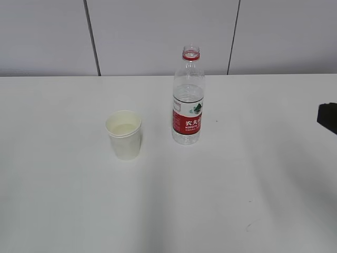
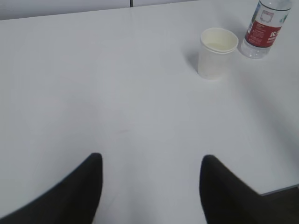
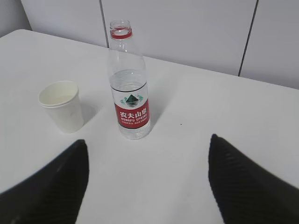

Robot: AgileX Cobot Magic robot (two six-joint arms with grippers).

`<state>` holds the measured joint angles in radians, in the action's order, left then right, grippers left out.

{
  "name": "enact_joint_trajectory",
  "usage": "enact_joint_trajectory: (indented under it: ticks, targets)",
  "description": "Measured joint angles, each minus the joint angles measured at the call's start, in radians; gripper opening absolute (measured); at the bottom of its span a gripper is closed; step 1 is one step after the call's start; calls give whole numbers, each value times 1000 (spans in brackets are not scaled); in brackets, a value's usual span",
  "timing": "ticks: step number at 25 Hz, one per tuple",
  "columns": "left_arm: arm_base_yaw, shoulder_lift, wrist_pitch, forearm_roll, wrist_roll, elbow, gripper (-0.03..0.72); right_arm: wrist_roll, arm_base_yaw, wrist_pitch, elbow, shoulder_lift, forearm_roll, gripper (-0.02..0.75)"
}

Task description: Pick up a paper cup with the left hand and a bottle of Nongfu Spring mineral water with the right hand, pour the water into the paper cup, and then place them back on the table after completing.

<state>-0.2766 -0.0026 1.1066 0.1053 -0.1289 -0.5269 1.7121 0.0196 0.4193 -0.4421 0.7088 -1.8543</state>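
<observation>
A white paper cup point(image 1: 124, 134) stands upright on the white table point(image 1: 63, 200), with clear water in its bottom. An uncapped Nongfu Spring bottle point(image 1: 188, 97) with a red label stands upright just right of it, about half full. The cup point(image 2: 216, 52) and bottle point(image 2: 264, 29) show at the upper right of the left wrist view, far from my open, empty left gripper point(image 2: 150, 161). In the right wrist view the bottle point(image 3: 129, 88) and cup point(image 3: 60, 105) stand ahead of my open, empty right gripper point(image 3: 147, 142). Only a black tip of the right arm point(image 1: 327, 117) shows in the exterior view.
A grey panelled wall point(image 1: 158, 37) runs behind the table's far edge. The table's near edge point(image 2: 280, 190) shows at the lower right of the left wrist view. A small dark mark point(image 1: 247, 227) lies on the tabletop near the front.
</observation>
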Motion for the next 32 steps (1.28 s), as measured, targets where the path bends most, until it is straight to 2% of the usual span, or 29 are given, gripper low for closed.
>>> enact_joint_trajectory:
  ticks: [2,4,9,14,17,18,19,21,24,28,32]
  targets:
    - [0,0,0,0,0,0,406,-23,0,3,25,-51,4,587]
    - [0,0,-1,-1,0,0,403,-102,0,5,46,-89,84,587]
    - [0,0,-1,-1,0,0,396,-449,0,-93,86,-145,536,587]
    - [0,0,-1,-1,0,0,396,-726,0,-299,93,-195,863,587]
    - [0,0,-1,-1,0,0,396,-1012,0,-443,93,-251,1152,587]
    - [0,0,-1,-1,0,0,396,-1240,0,-576,93,-301,1323,587]
    - [0,0,-1,-1,0,0,396,-1240,0,-576,93,-301,1323,587]
    - [0,0,-1,-1,0,0,391,-1402,0,-728,93,-353,1450,587]
    - [0,0,-1,-1,0,0,383,-1553,0,-896,93,-445,1579,587]
    - [0,0,-1,-1,0,0,377,-1695,0,-1061,83,-567,1694,587]
    - [0,0,-1,-1,0,0,375,-1820,0,-1226,-1,-629,1799,587]
